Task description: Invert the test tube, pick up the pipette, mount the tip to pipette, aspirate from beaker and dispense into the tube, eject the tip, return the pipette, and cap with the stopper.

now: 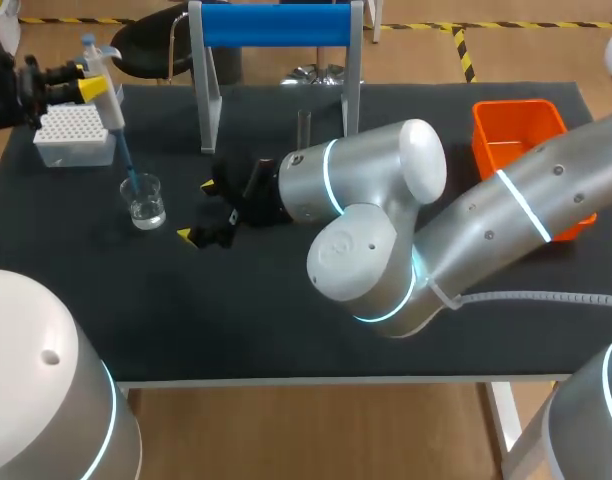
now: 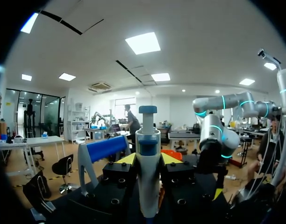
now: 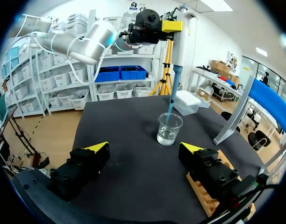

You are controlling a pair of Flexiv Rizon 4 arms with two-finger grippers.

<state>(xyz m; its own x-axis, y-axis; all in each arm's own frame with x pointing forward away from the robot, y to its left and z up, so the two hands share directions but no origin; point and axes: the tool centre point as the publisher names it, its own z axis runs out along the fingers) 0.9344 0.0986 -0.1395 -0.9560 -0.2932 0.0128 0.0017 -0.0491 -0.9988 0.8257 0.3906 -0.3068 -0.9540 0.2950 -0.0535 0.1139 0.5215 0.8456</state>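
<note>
My left gripper [image 1: 86, 88] is shut on the white pipette [image 1: 104, 92], holding it upright at the table's far left. The pipette's blue tip [image 1: 129, 165] dips into the glass beaker [image 1: 144, 200], which holds clear liquid. In the left wrist view the pipette [image 2: 147, 163] stands between the yellow fingertips [image 2: 128, 158]. My right gripper [image 1: 198, 212] lies low over the table right of the beaker, open and holding nothing. In the right wrist view the beaker [image 3: 169, 129] and the blue tip [image 3: 171, 105] are ahead of my open right gripper [image 3: 145, 154].
A white tip box [image 1: 74, 135] sits behind the beaker. A stand with a blue top bar [image 1: 276, 25] rises at the back middle, with a thin grey upright piece [image 1: 304, 128] under it. An orange bin [image 1: 521, 135] is at the back right. A wooden block [image 3: 213, 198] lies under my right finger.
</note>
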